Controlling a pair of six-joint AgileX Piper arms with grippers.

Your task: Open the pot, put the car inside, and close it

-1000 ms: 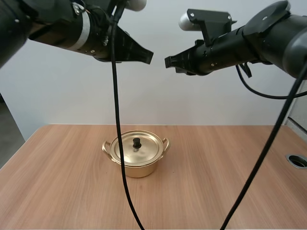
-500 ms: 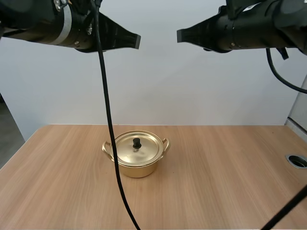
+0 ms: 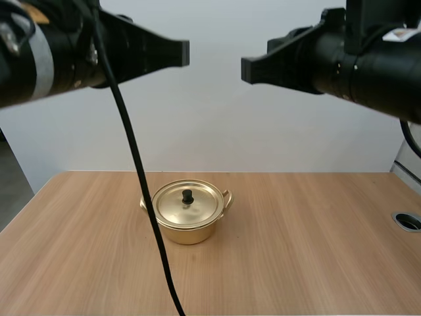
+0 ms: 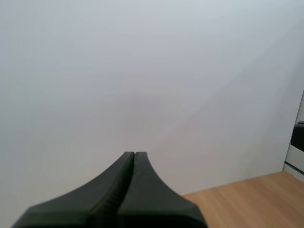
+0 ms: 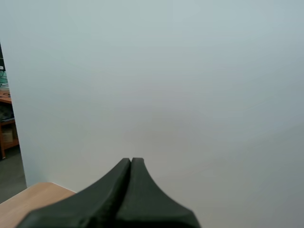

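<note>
Gold pot (image 3: 191,227) has its lid (image 3: 176,209) on, left gripper (image 3: 183,52) and right gripper (image 3: 247,69) hang high with fingers closed on nothing, so I'd say one drops, opens, grabs the knob (image 3: 187,195) next.

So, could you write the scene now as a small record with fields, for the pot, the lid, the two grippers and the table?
pot: gold, two side handles, upright on the table
lid: closed on the pot, black knob on top
left gripper: raised high above the table, jaws shut on nothing
right gripper: raised high, tip facing the left gripper, apart from it, jaws shut on nothing
table: light wood
task stage: pot not yet opened
</note>
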